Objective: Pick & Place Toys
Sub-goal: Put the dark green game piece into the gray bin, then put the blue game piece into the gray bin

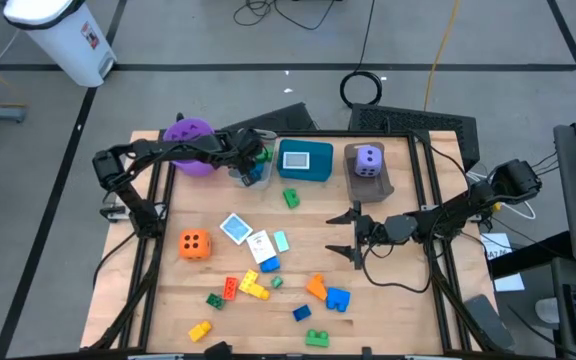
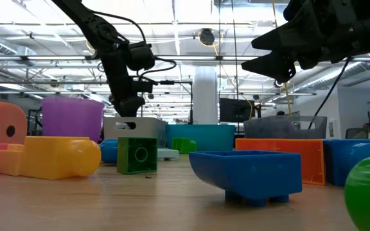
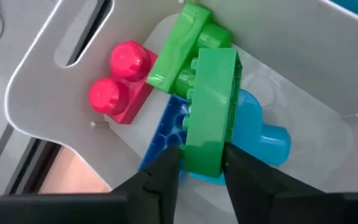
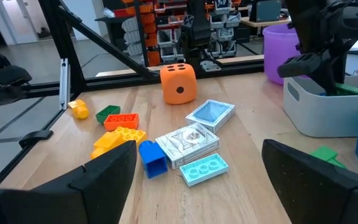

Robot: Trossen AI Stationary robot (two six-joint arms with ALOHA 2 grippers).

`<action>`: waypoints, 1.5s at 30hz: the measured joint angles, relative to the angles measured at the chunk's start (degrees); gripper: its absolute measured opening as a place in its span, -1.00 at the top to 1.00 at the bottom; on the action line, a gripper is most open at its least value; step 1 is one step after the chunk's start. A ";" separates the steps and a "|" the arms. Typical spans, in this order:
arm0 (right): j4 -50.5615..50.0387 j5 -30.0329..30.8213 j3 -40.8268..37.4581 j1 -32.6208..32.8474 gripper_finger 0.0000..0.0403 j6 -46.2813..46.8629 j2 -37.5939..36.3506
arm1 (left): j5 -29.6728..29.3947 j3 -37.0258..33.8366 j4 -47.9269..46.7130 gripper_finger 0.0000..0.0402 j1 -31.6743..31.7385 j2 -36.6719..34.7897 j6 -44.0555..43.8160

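Bricks [image 1: 268,265], cards [image 1: 236,228] and an orange die [image 1: 194,243] lie on the near worktop [image 1: 398,300]; the right gripper [image 1: 352,232] hovers there, jaws apart. Farther back, the left gripper [image 3: 201,171] clamps a green brick [image 3: 210,112] inside the grey bin [image 3: 48,68] above red and blue bricks; the purple die [image 1: 368,160] sits in the brown bin [image 1: 366,182].

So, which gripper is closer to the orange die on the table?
The left one, though neither is close. The left gripper is over the grey bin, beyond the orange die, shut on a green brick. The right gripper hovers open farther away, across the cards.
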 joint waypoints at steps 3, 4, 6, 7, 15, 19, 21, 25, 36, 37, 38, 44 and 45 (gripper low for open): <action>0.00 -0.02 0.00 0.00 -0.68 0.00 0.00 | 0.20 0.00 -0.19 0.21 0.00 0.07 -0.56; -0.02 0.00 0.00 0.00 -0.68 0.00 0.00 | 0.18 0.00 -0.12 0.17 0.00 0.05 -0.64; -0.02 -0.02 0.00 0.00 -0.68 0.00 0.00 | 0.15 0.00 -0.10 0.10 0.00 -0.13 -0.50; -0.02 -0.02 0.00 0.00 -0.68 0.00 0.00 | 0.14 0.00 -0.09 0.07 0.00 -0.31 -0.03; -0.09 -0.02 0.00 0.00 -0.68 0.00 0.00 | 0.24 0.00 1.07 -0.04 0.00 -5.62 0.52; -0.17 -0.04 0.00 -0.02 -0.68 -0.02 0.00 | 0.26 0.00 1.63 -0.04 -0.36 -9.86 0.13; -0.17 -0.03 0.00 -0.07 -0.68 -0.02 0.00 | 0.26 0.00 2.05 -0.04 -0.97 -12.26 0.47; 0.00 -0.04 0.00 -0.07 -0.68 -0.04 0.00 | 0.42 0.00 3.38 -0.04 -2.90 -16.69 0.66; 2.55 -0.07 0.00 -0.19 -0.68 -5.03 0.00 | 10.82 0.00 11.98 -0.04 -7.75 -20.02 -5.17; 2.87 -0.13 0.00 -0.34 -0.68 -5.56 0.00 | 11.83 0.00 12.97 -0.04 -8.10 -19.80 -6.63; 3.20 -0.15 0.00 -0.51 -0.68 -6.03 0.00 | 13.45 0.00 13.49 -0.04 -8.45 -19.70 -7.68; 3.52 -0.34 0.00 -2.40 -0.68 -6.24 0.00 | 26.01 -1.24 19.75 -0.04 -12.77 -19.77 -8.79; 3.51 -0.42 0.00 -2.77 -0.68 -6.43 0.00 | 26.80 -2.16 21.16 -0.04 -14.20 -19.77 -8.76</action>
